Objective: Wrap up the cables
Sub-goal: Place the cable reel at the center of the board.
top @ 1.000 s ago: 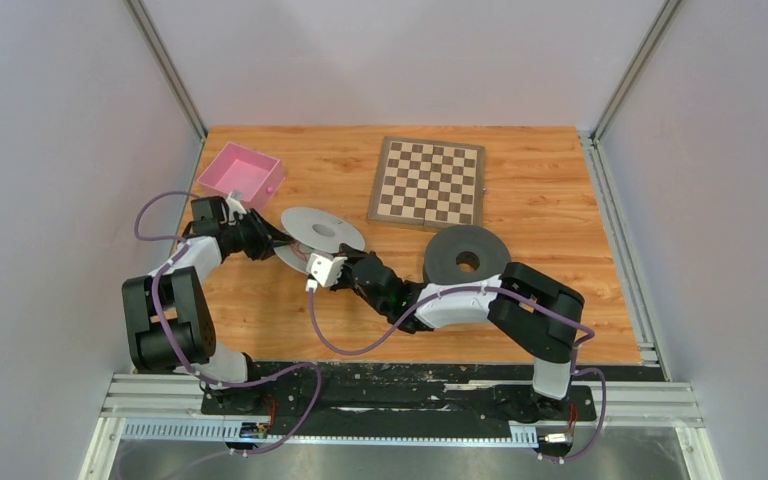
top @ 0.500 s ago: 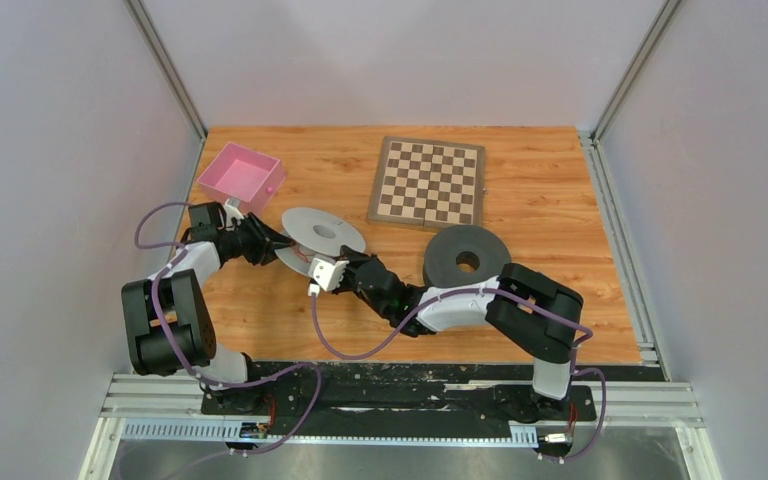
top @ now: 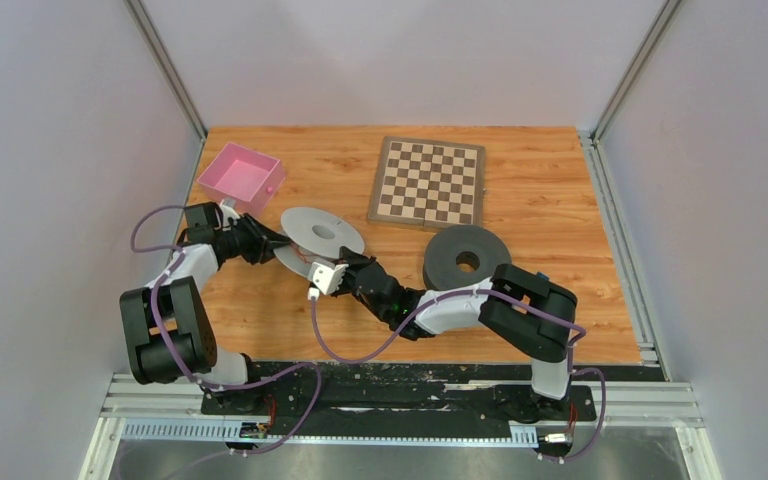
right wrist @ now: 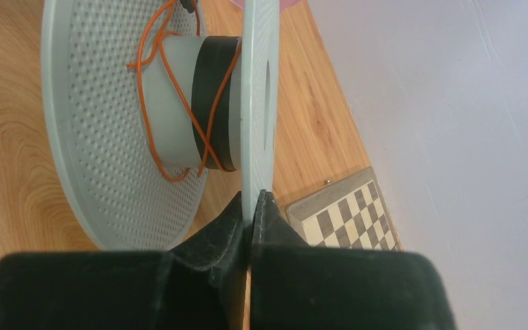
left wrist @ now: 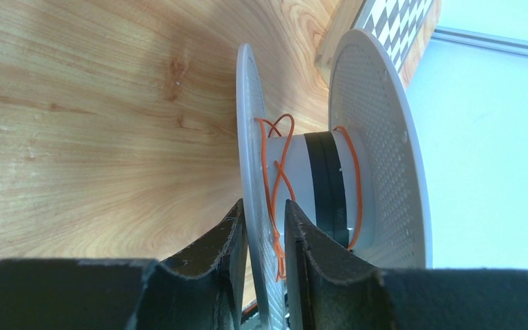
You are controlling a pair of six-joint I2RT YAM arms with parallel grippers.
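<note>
Spool (top: 322, 233) clamped by one flange (right wrist: 254, 41) in the closed right gripper (right wrist: 253, 206), left gripper (left wrist: 263, 207) parted astride the other flange, orange cable (left wrist: 273, 180) slack round the hub (right wrist: 177, 89): further turns should be drawn taut and laid side by side.

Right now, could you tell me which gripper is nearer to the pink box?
Left. The left gripper is just in front of the box, at the spool; the right gripper pinches the spool's rim farther away.
</note>
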